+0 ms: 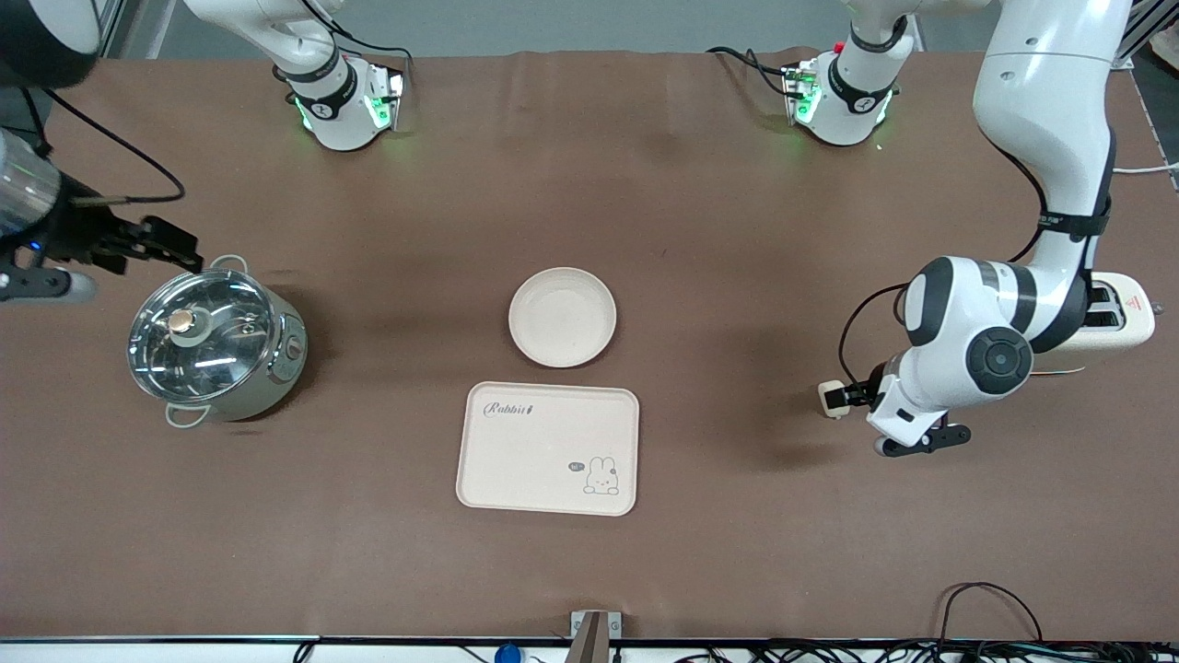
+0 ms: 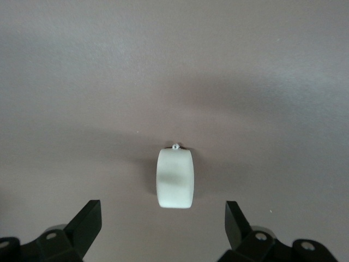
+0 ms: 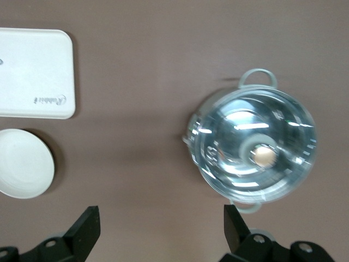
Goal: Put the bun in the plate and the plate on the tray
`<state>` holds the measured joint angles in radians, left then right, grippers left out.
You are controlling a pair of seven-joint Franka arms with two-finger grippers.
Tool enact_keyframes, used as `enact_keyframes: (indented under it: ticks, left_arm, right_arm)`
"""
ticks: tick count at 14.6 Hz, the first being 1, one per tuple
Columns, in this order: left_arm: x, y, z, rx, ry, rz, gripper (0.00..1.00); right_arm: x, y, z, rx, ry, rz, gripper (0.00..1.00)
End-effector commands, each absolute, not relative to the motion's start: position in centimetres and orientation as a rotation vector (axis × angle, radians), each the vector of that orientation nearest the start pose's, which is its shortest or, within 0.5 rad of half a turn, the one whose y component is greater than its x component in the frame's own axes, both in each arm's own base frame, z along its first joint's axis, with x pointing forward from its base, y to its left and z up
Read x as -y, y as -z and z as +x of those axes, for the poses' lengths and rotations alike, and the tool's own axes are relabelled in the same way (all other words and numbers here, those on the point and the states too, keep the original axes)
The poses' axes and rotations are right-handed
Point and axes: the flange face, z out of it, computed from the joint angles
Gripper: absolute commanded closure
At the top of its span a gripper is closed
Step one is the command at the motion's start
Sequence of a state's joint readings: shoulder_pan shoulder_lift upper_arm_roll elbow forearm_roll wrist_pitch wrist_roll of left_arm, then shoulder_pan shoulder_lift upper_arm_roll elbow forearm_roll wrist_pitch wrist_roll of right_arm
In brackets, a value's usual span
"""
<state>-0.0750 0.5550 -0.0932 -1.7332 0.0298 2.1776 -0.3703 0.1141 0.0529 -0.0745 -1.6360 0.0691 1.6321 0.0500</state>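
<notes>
Nearest the front camera you have the tray (image 1: pixel 547 448) lying flat on the table (image 1: pixel 589 571), its rabbit drawing at the corner toward the left arm's end. Just farther from the camera than the tray sits the plate (image 1: pixel 562 317), apart from the tray and with nothing in it.

Toward the left arm's end of the table, your left gripper (image 1: pixel 852 398) hangs low over the cloth, and the bun (image 1: pixel 832 400) lies on the table at its tip. In the left wrist view the bun (image 2: pixel 175 178) rests between and just ahead of the two black fingers (image 2: pixel 87 221), which are spread wide and touch nothing. The bun is well apart from both plate and tray. A white toaster (image 1: pixel 1119 319) stands farther from the camera than that gripper, partly hidden by the arm.

At the right arm's end, a pale grey-green pot (image 1: pixel 217 339) with a glass lid stands on the table. Your right gripper (image 1: pixel 161 242) is moving high above the table, over the pot's rim; its wrist view shows the fingers (image 3: pixel 86 229) spread apart and empty.
</notes>
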Motion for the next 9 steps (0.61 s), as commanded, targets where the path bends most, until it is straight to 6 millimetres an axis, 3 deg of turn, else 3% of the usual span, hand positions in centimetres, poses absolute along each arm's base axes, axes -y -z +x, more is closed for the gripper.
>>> enact_keyframes:
  ticks: [1,5,8,9]
  left_arm:
    - [10.4,-23.2,63.7,0.373,-0.127,-3.133,0.02]
    - [10.4,-19.6,63.7,0.410,-0.096,-3.144,0.16]
    - [10.7,-18.5,63.6,0.456,-0.096,-3.141,0.35]
    - [11.1,-18.5,63.6,0.473,-0.092,-3.139,0.46]
  right_arm:
    - [-3.2,-51.3,56.9,-0.095,-0.134,-2.951,0.00]
    - [-4.8,-42.8,56.8,-0.204,-0.227,-2.807,0.00]
    - [-8.3,-37.7,56.6,-0.225,-0.236,-2.763,0.00]
    - [-10.0,-35.7,56.5,-0.223,-0.261,-2.744,0.00]
